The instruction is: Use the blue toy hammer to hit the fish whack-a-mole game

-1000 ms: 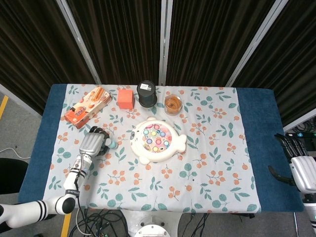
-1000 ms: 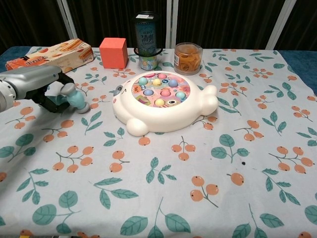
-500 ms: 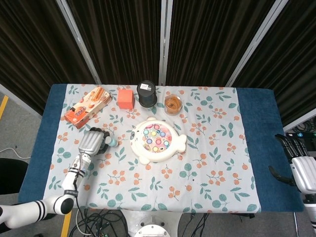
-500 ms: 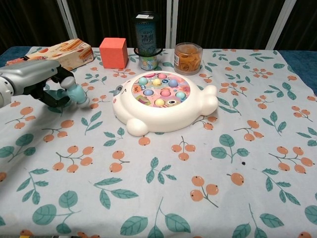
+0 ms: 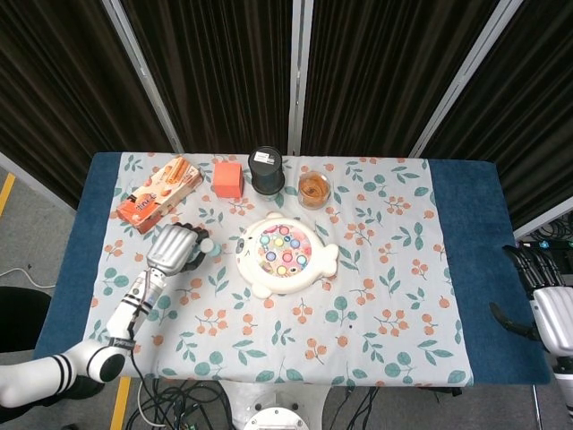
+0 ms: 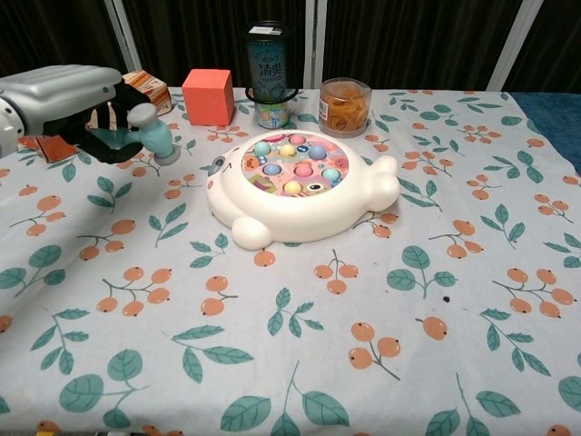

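Note:
The fish whack-a-mole game [image 5: 285, 255] [image 6: 300, 186] is a white fish-shaped base with several coloured buttons on a pink top, lying mid-table. My left hand [image 5: 173, 248] [image 6: 77, 104] grips the blue toy hammer [image 6: 152, 133] [image 5: 204, 245] and holds it raised above the cloth, left of the game. The hammer's light blue head points toward the fish; its handle is hidden inside my fingers. My right hand [image 5: 548, 300] hangs off the table's right edge, fingers apart and empty.
Along the back stand a snack box [image 5: 159, 193] [image 6: 136, 86], an orange cube [image 5: 228, 178] [image 6: 208, 96], a dark can [image 5: 266, 170] [image 6: 269, 73] and a clear jar of rubber bands [image 5: 313, 188] [image 6: 344, 106]. A floral cloth [image 6: 363, 318] covers the table.
My left hand has lifted the hammer off the cloth, up and slightly toward the back and the fish game. The right hand has stayed put.

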